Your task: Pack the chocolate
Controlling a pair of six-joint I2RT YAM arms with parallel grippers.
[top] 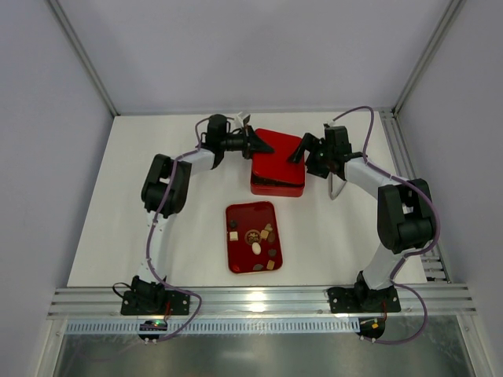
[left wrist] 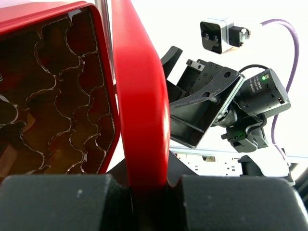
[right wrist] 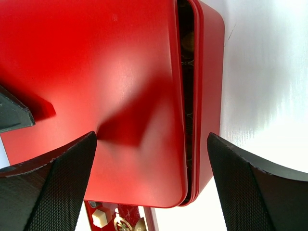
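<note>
Left jaws are pinched down on the edge of the red lid (left wrist: 139, 120), so it's a narrow grip with the lid's rim sandwiched between the two black pads (left wrist: 62, 202). Right jaws are spread wide with nothing in them, hanging over the opposite side of the same lid from the left jaws. Can't tell if they touch it. Their fingers (right wrist: 53, 192) have a fine cross-hatched, rubbery-looking texture.

Surface-wise it's a plain matte white table (top: 102, 236), boxed in by pale grey-lilac walls (top: 236, 47). Aluminium posts (top: 82, 55) stand in the corners, and a ribbed metal rail (top: 259, 297) runs along the edge where the arms are bolted.

Lid is glossy and smooth, square with rounded corners. It's tipped up off the square red box (top: 277, 187) on the left jaws' side, with just a slim gap showing beside the right jaws. Inside the box there's a shiny brown insert (left wrist: 57, 96) with wavy-edged pockets.

Chocolate (top: 256, 247) is well apart from both jaws, back toward the arm bases and roughly between the two. It sits on a flat red rectangular tray (top: 240, 214) with rounded corners. Little pieces, dark brown, tan and cream-white, some square, some roundish.
</note>
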